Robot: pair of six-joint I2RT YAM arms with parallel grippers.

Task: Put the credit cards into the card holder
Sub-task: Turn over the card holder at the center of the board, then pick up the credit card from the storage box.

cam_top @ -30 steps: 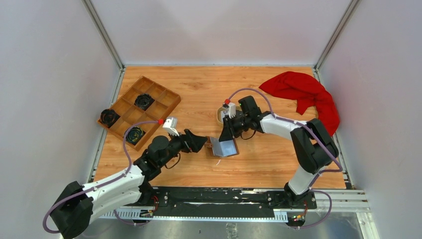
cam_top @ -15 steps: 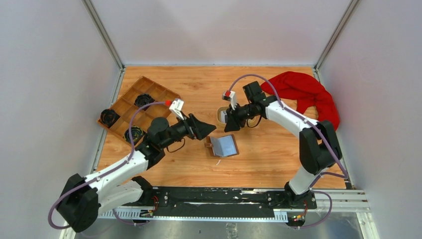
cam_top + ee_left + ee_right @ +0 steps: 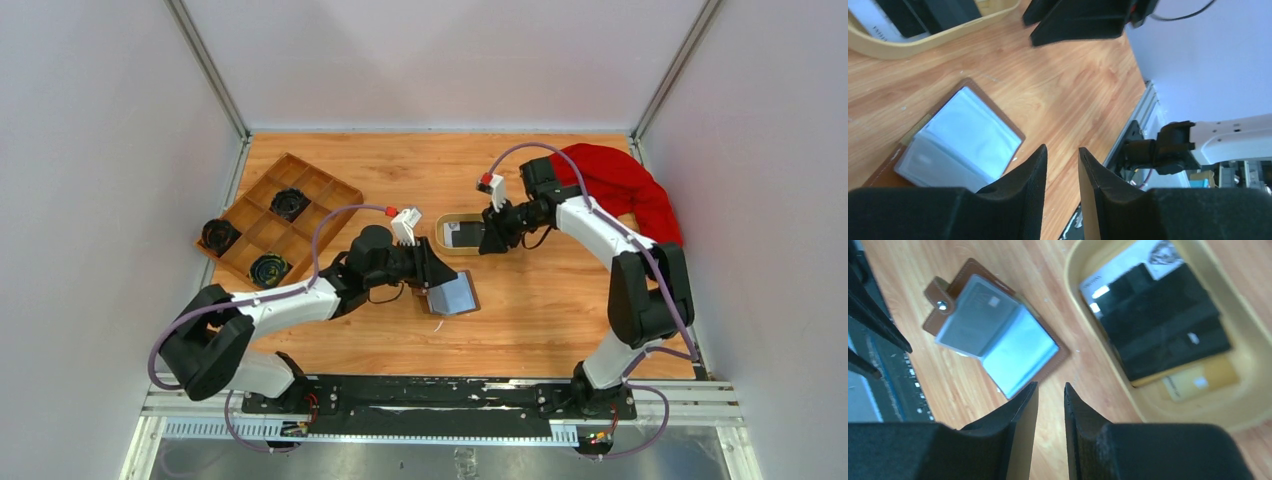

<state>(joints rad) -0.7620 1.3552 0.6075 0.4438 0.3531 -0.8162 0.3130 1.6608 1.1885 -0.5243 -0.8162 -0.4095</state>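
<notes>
Since black and whitish credit cards (image 3: 1168, 335) are stacked in an oval tan dish (image 3: 1208, 410) beside the right gripper (image 3: 1051, 385), two may be lifted together. The open brown leather card holder (image 3: 965, 130) is left unpinned beside the left gripper (image 3: 1062, 149); both grippers are barely parted and empty.

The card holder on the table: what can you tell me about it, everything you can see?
The card holder is a small brown, leather-looking folding wallet with stitched edges, lying open and flat on the wooden table. Grey translucent sleeves fan out inside, and a strap with a metal snap sticks out from the middle of one side. It sits beside the oval tan dish, not touching it. Nothing grips it.
</notes>
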